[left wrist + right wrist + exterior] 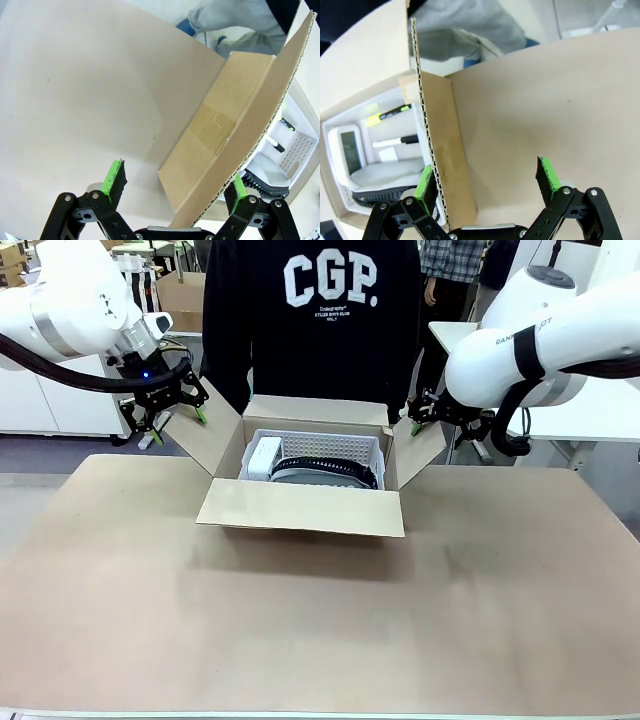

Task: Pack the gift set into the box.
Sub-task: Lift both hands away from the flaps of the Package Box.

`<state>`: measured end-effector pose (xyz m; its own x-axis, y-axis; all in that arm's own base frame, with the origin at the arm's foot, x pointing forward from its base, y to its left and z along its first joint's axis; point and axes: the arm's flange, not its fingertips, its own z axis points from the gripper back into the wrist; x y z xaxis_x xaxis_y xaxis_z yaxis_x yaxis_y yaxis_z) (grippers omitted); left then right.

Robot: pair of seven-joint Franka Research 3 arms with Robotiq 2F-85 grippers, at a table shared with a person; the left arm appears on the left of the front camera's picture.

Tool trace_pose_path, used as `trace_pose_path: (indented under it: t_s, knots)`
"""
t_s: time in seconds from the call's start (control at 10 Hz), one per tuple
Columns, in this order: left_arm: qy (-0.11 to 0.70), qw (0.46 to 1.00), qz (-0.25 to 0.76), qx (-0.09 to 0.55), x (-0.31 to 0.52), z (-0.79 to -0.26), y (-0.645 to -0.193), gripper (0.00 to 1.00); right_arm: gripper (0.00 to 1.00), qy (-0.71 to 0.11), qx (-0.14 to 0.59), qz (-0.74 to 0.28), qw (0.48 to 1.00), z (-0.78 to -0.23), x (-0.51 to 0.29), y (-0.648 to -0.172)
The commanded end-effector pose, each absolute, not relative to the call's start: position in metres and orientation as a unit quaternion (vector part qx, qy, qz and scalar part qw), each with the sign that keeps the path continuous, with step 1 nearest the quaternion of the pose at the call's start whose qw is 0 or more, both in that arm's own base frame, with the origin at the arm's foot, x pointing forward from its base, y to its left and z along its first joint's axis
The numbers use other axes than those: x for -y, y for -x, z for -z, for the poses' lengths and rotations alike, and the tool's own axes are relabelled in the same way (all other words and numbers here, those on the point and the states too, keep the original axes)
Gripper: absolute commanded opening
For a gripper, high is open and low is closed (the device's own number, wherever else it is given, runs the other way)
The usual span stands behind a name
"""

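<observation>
Two grippers of mine, both spread wide. The large brown corrugated cardboard box (300, 508) sits on the far middle of the tan table top (300, 630), flaps open, a white perforated plastic basket (335, 447) inside. My left gripper (176, 182) straddles the corner of its left side flap (250, 125). My right gripper (485, 176) straddles the right side flap (445, 150), whose edge runs just beside one green pad (425, 182).
</observation>
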<state>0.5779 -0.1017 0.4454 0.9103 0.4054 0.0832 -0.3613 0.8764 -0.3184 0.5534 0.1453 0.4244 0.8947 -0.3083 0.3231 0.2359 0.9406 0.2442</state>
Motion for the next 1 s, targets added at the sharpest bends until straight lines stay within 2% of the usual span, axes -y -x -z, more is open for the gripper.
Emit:
trace_pose_path:
  t_s: [0.0, 0.6, 0.7, 0.8, 0.9]
  knots:
    - [0.143, 0.965, -0.206, 0.078, 0.101, -0.448, -0.577, 1.0, 1.0, -0.086, 0.177, 0.139, 0.971, -0.424, -0.146, -0.556]
    - [0.15, 0.966, -0.198, 0.074, 0.102, -0.445, -0.578, 1.0, 1.0, -0.1, 0.181, 0.141, 0.968, -0.424, -0.145, -0.553]
    - [0.202, 0.961, -0.17, 0.082, 0.087, -0.468, -0.564, 1.0, 1.0, -0.154, 0.224, 0.118, 0.955, -0.447, -0.137, -0.532]
    - [0.282, 0.941, -0.156, 0.102, 0.054, -0.495, -0.535, 1.0, 1.0, -0.207, 0.297, 0.135, 0.923, -0.477, -0.108, -0.486]
    - [0.393, 0.905, -0.126, 0.1, 0.021, -0.505, -0.507, 1.0, 1.0, -0.341, 0.336, 0.1, 0.872, -0.49, -0.08, -0.439]
